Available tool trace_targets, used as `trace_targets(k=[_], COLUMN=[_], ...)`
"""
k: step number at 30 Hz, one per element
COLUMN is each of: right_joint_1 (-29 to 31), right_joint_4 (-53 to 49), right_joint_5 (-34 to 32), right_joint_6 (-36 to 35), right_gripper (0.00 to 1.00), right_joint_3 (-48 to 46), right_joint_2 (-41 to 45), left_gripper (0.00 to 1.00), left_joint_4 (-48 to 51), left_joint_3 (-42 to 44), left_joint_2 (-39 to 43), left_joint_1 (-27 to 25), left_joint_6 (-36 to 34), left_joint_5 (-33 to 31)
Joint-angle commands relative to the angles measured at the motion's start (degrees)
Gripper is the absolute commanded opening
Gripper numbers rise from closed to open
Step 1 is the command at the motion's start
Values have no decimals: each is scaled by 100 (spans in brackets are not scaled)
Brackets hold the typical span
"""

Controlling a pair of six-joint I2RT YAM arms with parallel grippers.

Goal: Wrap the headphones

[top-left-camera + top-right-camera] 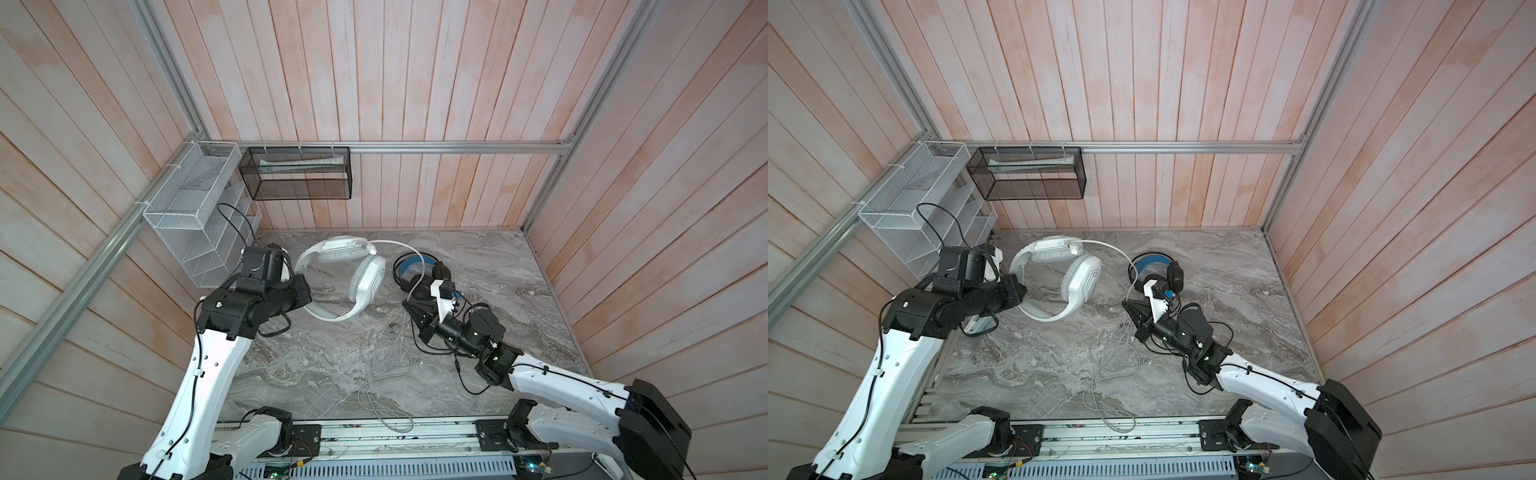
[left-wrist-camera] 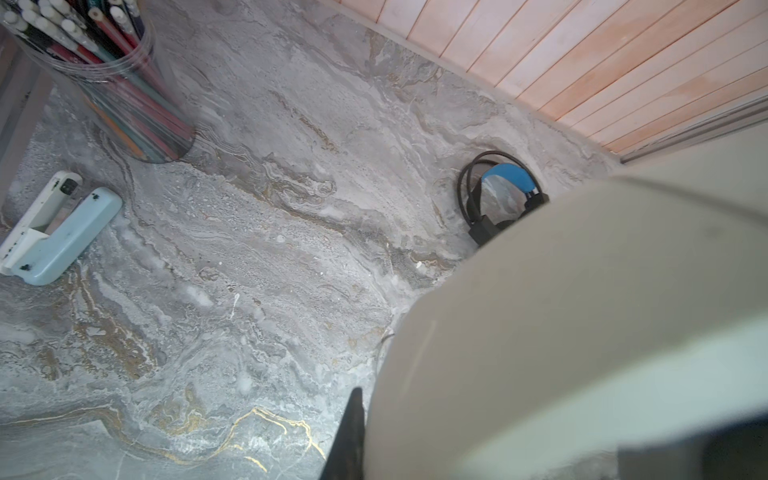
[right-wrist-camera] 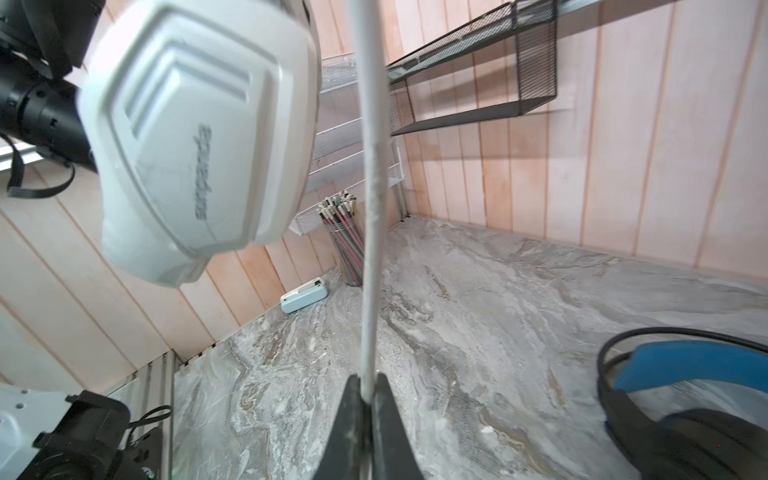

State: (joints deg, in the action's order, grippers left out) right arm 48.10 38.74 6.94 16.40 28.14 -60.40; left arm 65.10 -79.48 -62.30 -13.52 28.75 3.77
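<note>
My left gripper is shut on the headband of the white headphones, holding them up off the table; one dark finger shows against the blurred band. Their grey-white cable runs from the upper ear cup down into my right gripper, which is shut on it. The rest of the cable lies in loose loops on the marble table. The black headphones with a blue-lined band lie on the table just behind my right gripper.
A white mesh organiser and a black mesh basket hang on the back-left walls. A clear cup of pencils and a pale blue stapler-like device stand in the back-left corner. A metal rail borders the table's front.
</note>
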Motion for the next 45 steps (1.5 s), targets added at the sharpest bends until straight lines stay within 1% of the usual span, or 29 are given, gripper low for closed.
trace_targets(k=[1,5,9,11,16,19,22,26,30,34,37,41,45], right_joint_1=[21,33,25,28,31,33,33,32,30,22,27,18,-73], right_joint_4=[-926,-1633,-2012,-2116,-2491,-2655,-2721,-2825,-2969,-3226,-3517,-3637,-3713], right_joint_5=[-778,-1015,-988,-903,-1014,-943,-965,-1239,-1617,-2054,-2151,-2387,-2564], right_joint_6=[-352,-682,-852,-893,-1084,-1195,-1267,-1421,-1674,-1865,-1889,-1923,-1978], right_gripper=[5,4,3,0,0,0,0,0,0,0,0,0,0], right_joint_3=[273,705,1096,1234,1760,2152,2546,3206,3700,4169,4648,4960,5117], right_joint_2=[504,975,1204,1245,1088,841,569,77,-502,-1167,-1666,-2162,-2567], left_gripper=[0,0,0,0,0,0,0,0,0,0,0,0,0], left_joint_4=[-550,-686,-765,-818,-968,-1055,-1109,-1087,-1096,-1136,-1090,-1017,-965], left_joint_3=[182,510,788,900,1188,1380,1526,1657,1728,1776,1824,1836,1692], left_joint_2=[155,114,48,51,145,207,291,348,503,692,714,676,778], left_joint_1=[0,-2,-1,-2,-30,-179,-608,-1214,-1561,-1817,-2005,-2325,-2436], left_joint_6=[-180,-348,-512,-592,-830,-947,-1117,-1212,-1276,-1371,-1387,-1343,-1269], left_joint_5=[-226,-463,-704,-766,-895,-870,-1046,-1591,-1725,-1671,-1699,-1936,-1876])
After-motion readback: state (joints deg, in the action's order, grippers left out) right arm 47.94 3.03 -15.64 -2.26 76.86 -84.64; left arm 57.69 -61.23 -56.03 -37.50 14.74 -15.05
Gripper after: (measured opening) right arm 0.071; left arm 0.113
